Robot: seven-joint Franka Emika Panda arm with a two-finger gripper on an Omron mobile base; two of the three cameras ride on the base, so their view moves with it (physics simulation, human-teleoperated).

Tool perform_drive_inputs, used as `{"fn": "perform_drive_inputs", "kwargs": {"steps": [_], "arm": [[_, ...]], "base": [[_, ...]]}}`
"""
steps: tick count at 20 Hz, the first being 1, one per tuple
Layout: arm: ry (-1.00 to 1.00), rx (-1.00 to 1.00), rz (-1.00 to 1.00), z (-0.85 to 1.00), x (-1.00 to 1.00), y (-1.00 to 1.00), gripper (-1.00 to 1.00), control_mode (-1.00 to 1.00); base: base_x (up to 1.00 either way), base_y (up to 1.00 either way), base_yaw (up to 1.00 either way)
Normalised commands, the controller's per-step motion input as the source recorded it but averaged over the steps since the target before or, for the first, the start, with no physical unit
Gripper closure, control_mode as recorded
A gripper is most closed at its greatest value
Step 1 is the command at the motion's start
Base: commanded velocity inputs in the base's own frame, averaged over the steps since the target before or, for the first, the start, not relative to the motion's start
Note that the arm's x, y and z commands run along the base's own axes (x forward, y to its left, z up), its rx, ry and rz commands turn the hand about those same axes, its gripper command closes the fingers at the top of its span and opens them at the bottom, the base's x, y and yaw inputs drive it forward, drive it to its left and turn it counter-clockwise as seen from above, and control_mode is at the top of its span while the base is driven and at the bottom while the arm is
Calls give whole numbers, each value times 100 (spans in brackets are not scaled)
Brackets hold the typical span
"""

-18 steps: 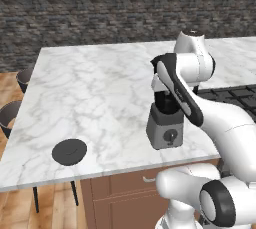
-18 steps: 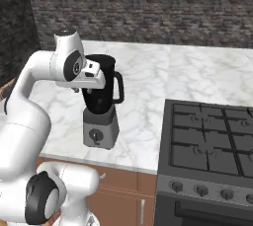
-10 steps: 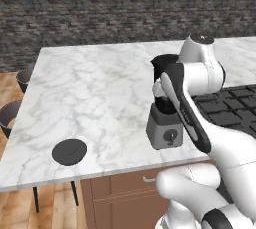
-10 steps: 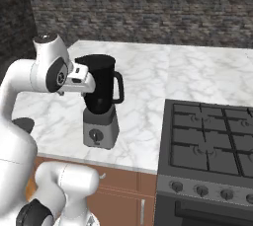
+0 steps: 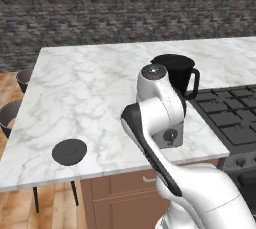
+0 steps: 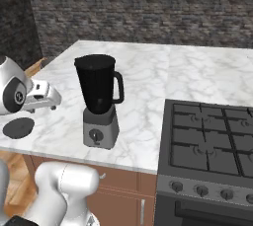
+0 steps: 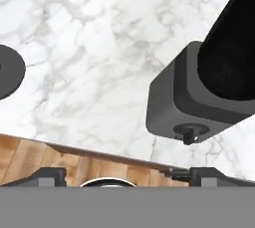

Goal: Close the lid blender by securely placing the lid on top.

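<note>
Dark grey lid point(image 5: 69, 151) (thin, stiff, probably light) wants pinching across its rim; whether the hand is spread, I cannot tell.

Behind my white marble bench point(image 5: 95, 93) runs a dark stone-brick wall point(image 6: 123, 13). A black gas stove point(image 6: 207, 141) sits flush against the bench's side. Brown cabinets point(image 6: 133, 190) fill its front, above a wooden floor point(image 5: 12, 80) with dark stools point(image 5: 9, 115).

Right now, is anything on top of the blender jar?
Nothing: the blender has an open rim, its dark inside unreadable. The lid lies flat on the marble counter, apart from it.
</note>
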Motion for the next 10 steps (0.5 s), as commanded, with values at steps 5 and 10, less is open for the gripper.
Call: {"fn": "perform_drive_inputs", "kwargs": {"steps": [5, 10], "arm": [[13, -15, 13, -53, 5, 100, -100, -100], [11, 0, 25, -68, -20, 78, -100, -100]], "base": [[0, 0, 0], [0, 0, 0]]}}
